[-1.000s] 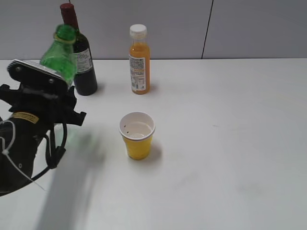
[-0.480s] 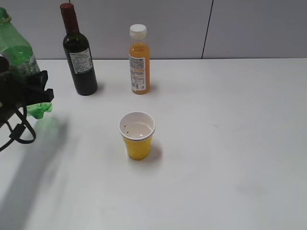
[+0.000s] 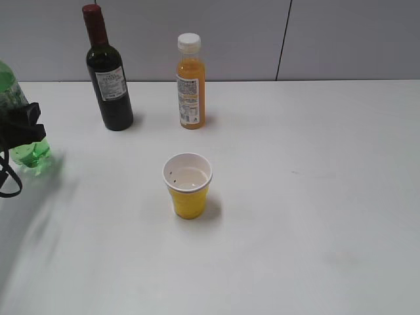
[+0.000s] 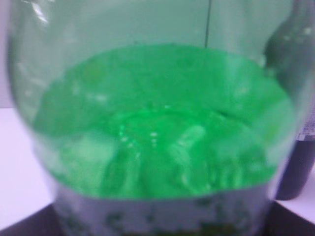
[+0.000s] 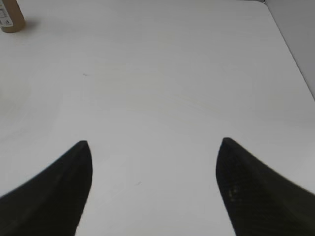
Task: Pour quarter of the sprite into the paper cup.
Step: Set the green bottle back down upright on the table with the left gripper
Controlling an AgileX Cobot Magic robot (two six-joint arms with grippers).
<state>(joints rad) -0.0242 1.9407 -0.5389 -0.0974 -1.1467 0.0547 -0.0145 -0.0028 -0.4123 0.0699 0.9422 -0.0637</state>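
Note:
The sprite (image 3: 26,152), a green plastic bottle, stands upright at the table's far left edge, partly cut off by the frame. My left gripper (image 3: 20,128) is shut around its middle, and its bumpy base is at or just above the tabletop. In the left wrist view the sprite (image 4: 157,123) fills the frame, with liquid in its lower part and the label band at the bottom. The yellow paper cup (image 3: 188,185) stands upright mid-table, well to the right of the bottle. My right gripper (image 5: 153,147) is open over bare table, holding nothing.
A dark wine bottle (image 3: 108,72) with a red cap and an orange juice bottle (image 3: 190,82) stand near the back wall. The wine bottle (image 4: 300,123) shows dimly behind the sprite. A bottle's foot (image 5: 10,17) appears at the right wrist view's top left; the table's right edge (image 5: 295,59) runs down the top right.
My left arm has carried the sprite from a tilted pose to the left, away from the paper cup, and brought it upright and lower at the table's left edge. The cup has not moved.

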